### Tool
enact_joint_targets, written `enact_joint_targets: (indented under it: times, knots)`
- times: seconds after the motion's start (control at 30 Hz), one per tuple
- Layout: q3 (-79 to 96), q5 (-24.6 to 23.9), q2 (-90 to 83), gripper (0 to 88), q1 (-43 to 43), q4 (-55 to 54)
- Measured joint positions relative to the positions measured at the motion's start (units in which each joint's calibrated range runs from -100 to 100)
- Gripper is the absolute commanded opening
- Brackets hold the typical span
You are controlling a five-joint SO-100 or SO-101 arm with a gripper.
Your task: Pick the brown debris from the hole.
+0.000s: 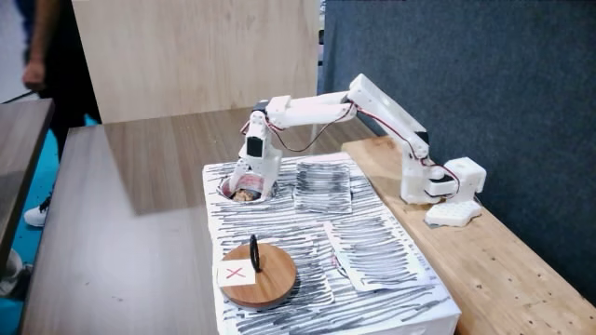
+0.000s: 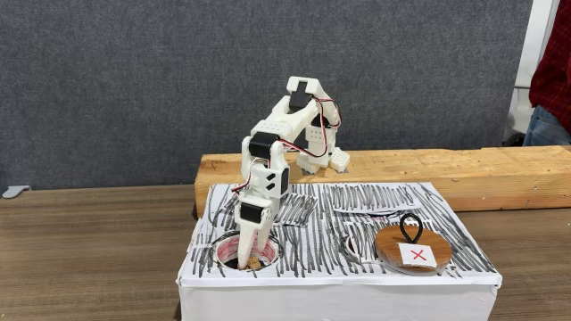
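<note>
Nearest in one fixed view: wooden disc (image 2: 412, 251) with a red X label (image 2: 416, 256) and a black loop handle (image 2: 410, 226), lying flat on top of a white box (image 2: 339, 290) covered in black scribbled lines.

Farther back on the box top in that view, a round hole (image 2: 248, 253) with a rim edged in red. Inside it, brown debris (image 2: 253, 262), a small tan lump, sitting low in the opening, also visible in the hole in a fixed view (image 1: 245, 195).

White robot arm (image 1: 317, 110) bent over from behind, its gripper (image 2: 247, 254) pointing straight down into the hole, tips right at the debris. Jaws part open; tips partly sunk in the hole.

Behind the box, arm base on a pale wooden beam (image 2: 500, 174). Brown tabletop (image 2: 89, 259) beneath everything. Dark grey felt wall (image 2: 178, 80) at the back. Part of a person (image 2: 549, 80) at the frame edge.
</note>
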Motion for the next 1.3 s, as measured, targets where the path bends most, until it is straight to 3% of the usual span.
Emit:
enact_joint_targets:
  times: [0.3,0.6,0.7,0.8,0.83,1.3]
  knots:
    - [0.0,0.0,4.37,28.0,0.0,-7.09]
    - [-0.72,0.0,5.3,27.7,0.0,-7.26]
    - [-0.72,0.0,5.3,20.2,0.0,-7.26]
    - [-0.72,0.0,5.3,2.3,0.0,-7.26]
    - [-0.72,0.0,5.3,0.0,0.0,-7.26]
    - [-0.72,-0.52,5.3,0.8,0.0,-7.26]
